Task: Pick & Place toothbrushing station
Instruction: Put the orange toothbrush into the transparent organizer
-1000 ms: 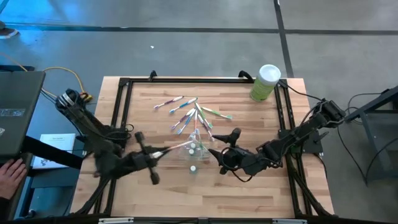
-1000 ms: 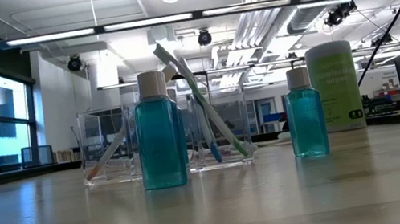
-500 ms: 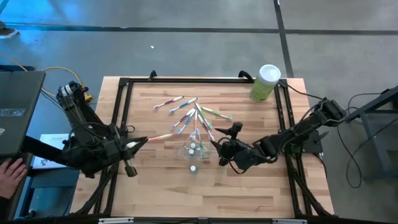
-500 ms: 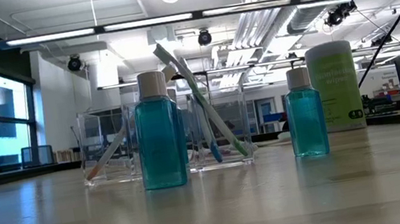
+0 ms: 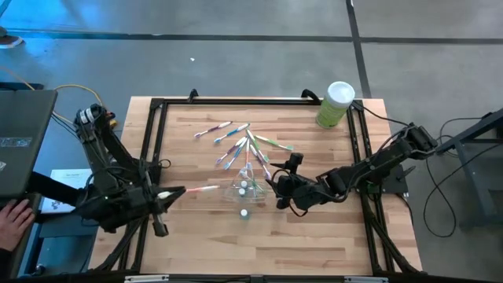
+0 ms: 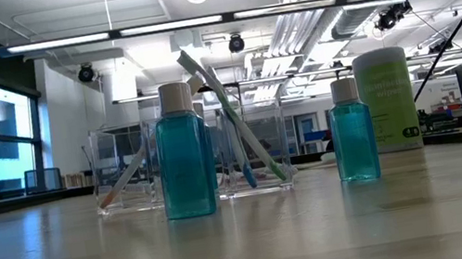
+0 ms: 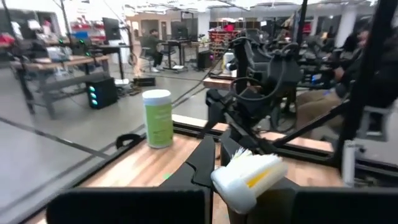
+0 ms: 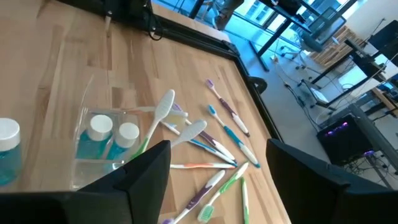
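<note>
— Two sets of jaws: where against the holder?
— Left jaws first: high above the table's (image 5: 189, 244) left edge, clamped shut on one toothbrush (image 5: 203, 189). Bristle end pinched right at the jaws, pink handle pointing inward toward the clear holder (image 5: 245, 189), tip near it but apart.
— And the right jaws?
— Spread wide, gripping nothing. Hanging just beside the holder, on its right side.
— Holder itself?
— Upright, roughly mid-table. Two small white-capped bottles (image 8: 101, 126) inside, plus a few brushes leaning out over the rim. Third bottle (image 5: 244, 212) standing alone just outside, toward the near edge.
— Remaining brushes?
— Loose heap (image 5: 244, 145) fanned flat on the wood, on the far side of the holder, touched by neither jaws. Green canister (image 5: 336, 104) off at the far right corner, well apart from everything else.
</note>
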